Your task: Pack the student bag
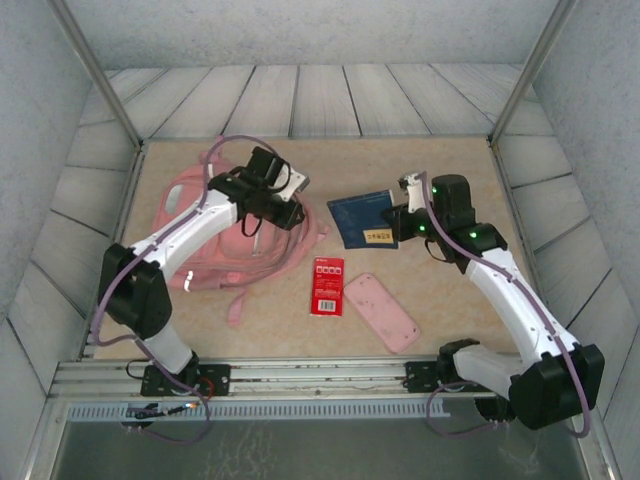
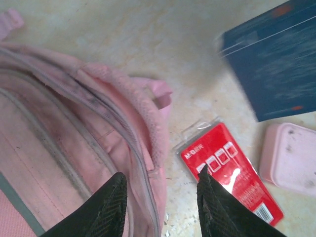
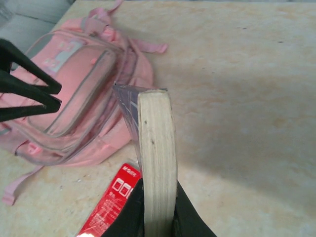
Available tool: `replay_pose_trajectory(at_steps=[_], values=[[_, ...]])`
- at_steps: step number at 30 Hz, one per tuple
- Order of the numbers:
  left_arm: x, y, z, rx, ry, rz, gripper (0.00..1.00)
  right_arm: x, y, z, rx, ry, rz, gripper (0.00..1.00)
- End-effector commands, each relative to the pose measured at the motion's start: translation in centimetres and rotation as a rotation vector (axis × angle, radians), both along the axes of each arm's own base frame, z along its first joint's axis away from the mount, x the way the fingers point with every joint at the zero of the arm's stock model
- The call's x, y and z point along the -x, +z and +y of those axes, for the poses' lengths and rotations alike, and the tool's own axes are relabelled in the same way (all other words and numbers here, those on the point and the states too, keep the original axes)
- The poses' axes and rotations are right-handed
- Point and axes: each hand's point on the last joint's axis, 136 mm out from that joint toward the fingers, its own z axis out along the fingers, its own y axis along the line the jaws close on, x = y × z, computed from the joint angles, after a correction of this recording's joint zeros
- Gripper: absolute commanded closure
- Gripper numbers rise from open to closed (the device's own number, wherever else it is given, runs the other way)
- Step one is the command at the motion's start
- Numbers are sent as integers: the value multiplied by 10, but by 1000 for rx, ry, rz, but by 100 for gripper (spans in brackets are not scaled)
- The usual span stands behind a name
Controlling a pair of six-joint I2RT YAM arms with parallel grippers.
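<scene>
We see the student bag point(image 1: 245, 262) lying flat on the left half of the desk point(image 1: 450, 160), front pockets facing up. Its pink straps trail toward the near edge. The left arm reaches over it, and the left pincer point(image 1: 287, 203) hangs above the bag's right side. From the left wrist view, that pincer point(image 2: 160, 207) stands partly open. Its two black fingers point(image 2: 106, 210) are apart over the zip seam at the bag's edge, and nothing is gripped between them.

On the right, the right pincer point(image 1: 402, 215) is closed on a dark blue book point(image 1: 362, 218). From the right wrist view, its fingers point(image 3: 131, 217) squeeze the book point(image 3: 157, 163) from both sides, and the pale page edge faces us. We cannot tell whether the book is clear of the desk.

A red packet point(image 1: 327, 285) lies flat just beside the bag's right edge. A flat pink pencil case point(image 1: 382, 311) lies to the right of the packet, close to it, nearer the front edge than the book. Packet and case sit between the two arms.
</scene>
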Motion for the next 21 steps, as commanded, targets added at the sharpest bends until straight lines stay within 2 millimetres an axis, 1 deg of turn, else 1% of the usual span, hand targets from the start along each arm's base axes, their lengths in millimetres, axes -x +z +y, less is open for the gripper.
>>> replay_pose_trajectory(at_steps=[1, 3, 5, 8, 14, 17, 19, 21], values=[[-16, -29, 5, -45, 114, 33, 58, -1, 10, -23, 46, -135, -18, 100], [-20, -40, 5, -59, 141, 45, 56, 0, 7, -30, 68, -165, -10, 100], [-25, -49, 3, -61, 160, 54, 56, 1, 4, -33, 79, -174, -2, 100], [-32, -61, 6, -93, 196, 65, 56, 4, 0, -35, 83, -186, 7, 100], [-33, -82, 3, -116, 202, 113, 57, 5, -2, -36, 75, -197, 10, 100], [-32, -91, 1, -113, 198, 136, 62, 5, -2, -36, 72, -198, 11, 100], [-32, -92, -2, -106, 198, 144, 68, 5, -3, -36, 72, -199, 13, 100], [-34, -89, -3, -98, 198, 142, 76, 5, -4, -35, 68, -198, 15, 100]])
